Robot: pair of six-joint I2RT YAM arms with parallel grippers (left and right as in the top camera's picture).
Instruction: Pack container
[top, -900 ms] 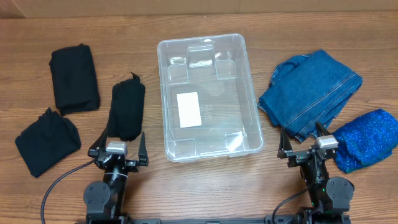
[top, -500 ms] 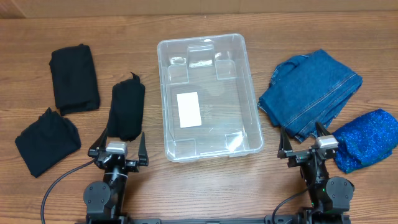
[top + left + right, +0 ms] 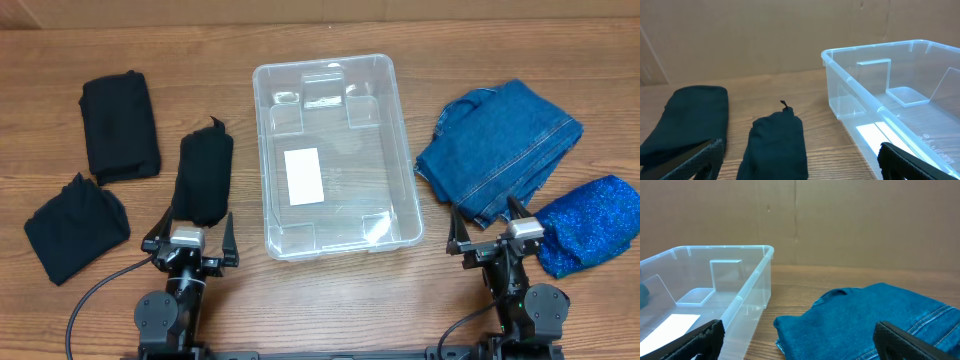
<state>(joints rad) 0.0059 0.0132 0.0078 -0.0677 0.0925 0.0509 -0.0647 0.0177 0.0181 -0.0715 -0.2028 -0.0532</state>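
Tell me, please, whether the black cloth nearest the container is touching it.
Apart. The overhead view shows a strip of bare table between the black cloth and the container; the left wrist view agrees.

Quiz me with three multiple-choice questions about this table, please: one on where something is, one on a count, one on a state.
1. Where does the folded denim lie relative to the container?
A. Inside it
B. On the table, to its right
C. Underneath it

2. How many black cloths lie left of the container?
A. Two
B. Three
C. Five

3. How do the left gripper and right gripper stand?
A. Both open, gripping nothing
B. Both shut on cloth
C. One lifting the container

Answers:
1 B: the overhead view shows the denim on the wood beyond the container's right wall.
2 B: three separate black bundles show there.
3 A: each gripper's fingers are spread wide, and neither is closed on anything.
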